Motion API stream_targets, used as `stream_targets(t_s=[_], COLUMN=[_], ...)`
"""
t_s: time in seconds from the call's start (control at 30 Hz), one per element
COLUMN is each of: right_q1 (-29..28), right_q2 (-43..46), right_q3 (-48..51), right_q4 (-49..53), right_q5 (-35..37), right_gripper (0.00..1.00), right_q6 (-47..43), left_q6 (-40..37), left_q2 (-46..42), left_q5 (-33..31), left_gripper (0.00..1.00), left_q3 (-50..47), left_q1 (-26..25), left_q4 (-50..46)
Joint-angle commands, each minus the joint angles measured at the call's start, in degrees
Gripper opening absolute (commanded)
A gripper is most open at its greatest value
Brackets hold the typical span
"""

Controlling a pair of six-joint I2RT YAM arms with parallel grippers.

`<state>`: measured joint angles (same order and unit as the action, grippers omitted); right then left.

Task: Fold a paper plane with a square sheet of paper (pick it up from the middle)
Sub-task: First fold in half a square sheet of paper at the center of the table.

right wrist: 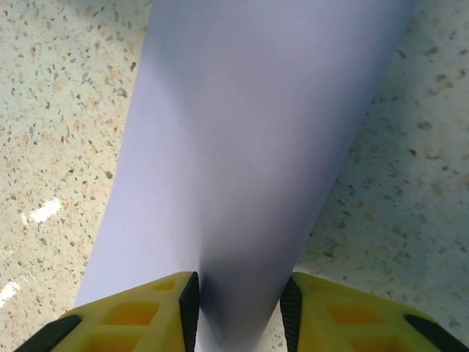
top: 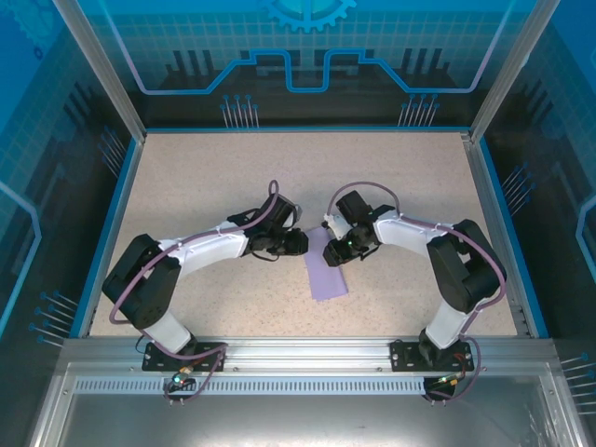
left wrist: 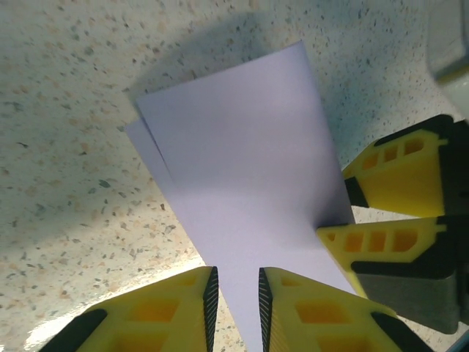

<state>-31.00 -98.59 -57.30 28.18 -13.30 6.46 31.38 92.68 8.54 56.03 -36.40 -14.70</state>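
On the speckled surface, near the middle and a bit closer to the near edge: the square sheet of paper, light purple, folded over into a long strip. Bends up off the surface, with one short end toward the near edge and the other toward the far edge. At the far end of the strip, two pincers close together, one on each side: the left pincer reaching in from the left edge's side, the right pincer from the right edge's side. From the left wrist: the left pincer open just a little, with a thin gap between its yellow fingers and the square sheet of paper running down into that gap. Squeezing it or only standing beside it? Not squeezing it. Two layers there, with the bottom layer peeking out on one side. Right at the sheet's other edge, the yellow fingers of the right pincer. From the right wrist: the right pincer open a bit wider, again with the square sheet of paper between its fingers. Looks a little bent there, like a soft hump. Held tight or not? Cannot tell.
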Motion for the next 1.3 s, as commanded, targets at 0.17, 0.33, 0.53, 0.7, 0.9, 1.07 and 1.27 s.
stream_targets(t_s=[0.17, 0.33, 0.53, 0.7, 0.9, 1.07, 1.27], right_q1=[-1.78, -1.99, -1.89, -1.67, -0.82, 0.28, 1.17], right_q2=[-2.07, -1.79, -2.42, -2.23, -0.97, -0.1, 0.89], right_q3=[-2.82, -4.02, -4.02, -1.84, 1.02, 3.47, 5.35], right_q4=[3.83, 6.05, 6.19, 2.8, 0.12, -2.32, -4.69], right_q5=[1.57, 1.09, -1.67, -5.35, -6.83, -9.45, -12.49], right_gripper=[0.35, 0.35, 0.36, 0.38, 0.42, 0.47, 0.46], right_q6=[-1.54, -1.9, -0.13, 3.49, 5.58, 7.11, 9.07], left_q6=[-1.25, 0.3, 1.89, 1.85, 1.06, 1.33, 1.32], left_q2=[-1.98, -1.12, 0.25, -0.2, -0.14, 0.48, 0.05], left_q5=[-0.62, 0.98, 2.27, 2.16, 2.8, 3.59, 3.7], left_gripper=[0.25, 0.25, 0.25, 0.25, 0.25, 0.25, 0.25], left_q3=[-1.57, -3.53, -4.83, -5.42, -4.81, -5.09, -5.38], left_q1=[1.18, 1.1, 0.89, 1.0, 1.09, 1.09, 1.11], left_q4=[-1.39, 1.33, 4.48, 4.76, 4.11, 4.84, 4.75])
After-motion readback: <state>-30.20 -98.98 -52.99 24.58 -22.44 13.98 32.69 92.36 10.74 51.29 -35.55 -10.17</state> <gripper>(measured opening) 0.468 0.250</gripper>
